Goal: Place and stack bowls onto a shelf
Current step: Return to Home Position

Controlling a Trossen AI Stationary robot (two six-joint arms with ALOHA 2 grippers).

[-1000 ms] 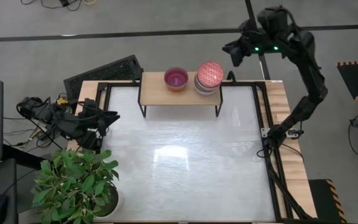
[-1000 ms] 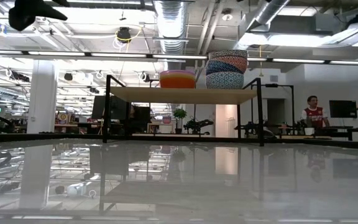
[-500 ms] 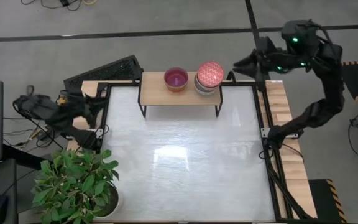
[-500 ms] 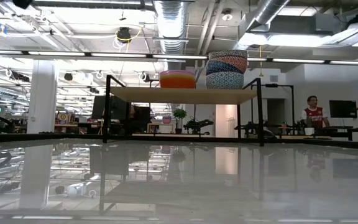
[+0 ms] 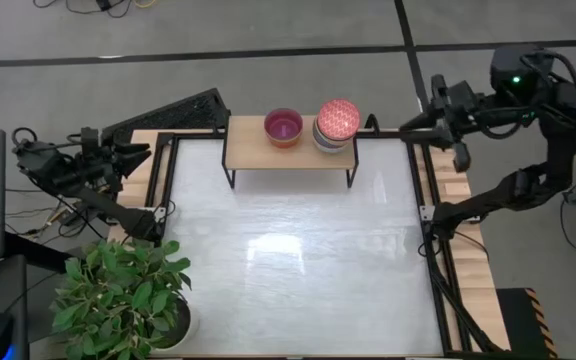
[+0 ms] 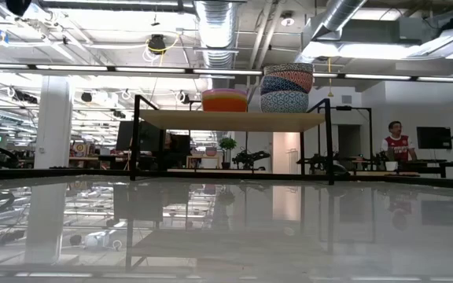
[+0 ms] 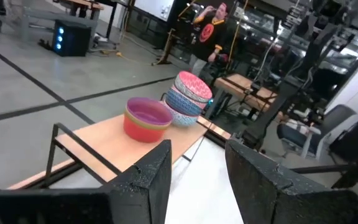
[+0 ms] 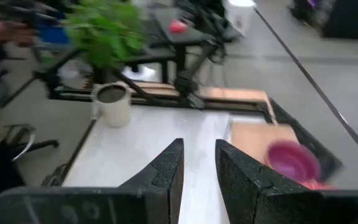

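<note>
No legible text, label, brand or number in any view; emblem on person's dark shirt (image 7: pixel 211 31) too small to read.

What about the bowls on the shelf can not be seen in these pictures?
High view: the magenta bowl and the red patterned bowl cover the bowls beneath them.
Low view: the walls of the stacked bowls hide their insides.
Right wrist view: the bottom edge and a finger of the right gripper cut off most of the red patterned bowl.
</note>
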